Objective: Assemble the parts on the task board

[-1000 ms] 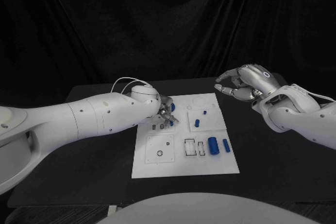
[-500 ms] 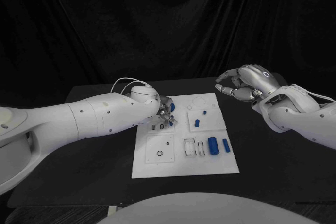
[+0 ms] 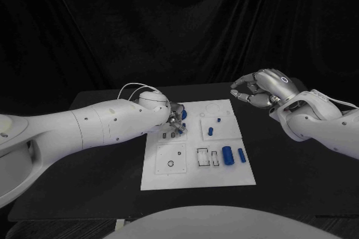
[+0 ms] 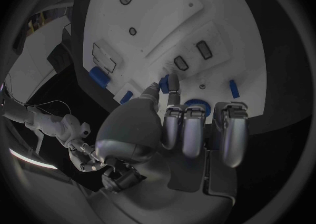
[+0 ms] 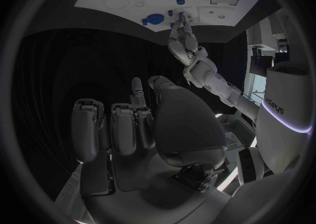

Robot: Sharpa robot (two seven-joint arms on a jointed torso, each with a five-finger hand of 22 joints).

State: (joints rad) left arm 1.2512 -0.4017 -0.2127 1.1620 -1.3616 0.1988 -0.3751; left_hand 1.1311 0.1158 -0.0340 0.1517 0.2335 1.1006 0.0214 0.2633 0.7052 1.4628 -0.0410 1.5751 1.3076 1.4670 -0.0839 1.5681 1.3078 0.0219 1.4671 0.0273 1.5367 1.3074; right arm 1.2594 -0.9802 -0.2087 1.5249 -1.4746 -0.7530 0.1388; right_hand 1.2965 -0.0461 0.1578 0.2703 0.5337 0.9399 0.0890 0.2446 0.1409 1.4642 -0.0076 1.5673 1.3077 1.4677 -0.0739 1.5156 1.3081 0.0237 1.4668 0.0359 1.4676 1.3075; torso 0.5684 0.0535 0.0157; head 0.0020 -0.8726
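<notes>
Blue parts lie scattered over the white task board [image 3: 196, 174] at the middle of the tabletop [image 3: 97, 171]. The left hand [image 3: 176, 122] works at the board's far-left corner, pinching a small blue part [image 4: 165, 83] between thumb and fingertip, just to the right of the slots. The right hand [image 3: 258, 89] hovers off the board at two o'clock, fingers curled on nothing. The left hand is plainly nearer.
</notes>
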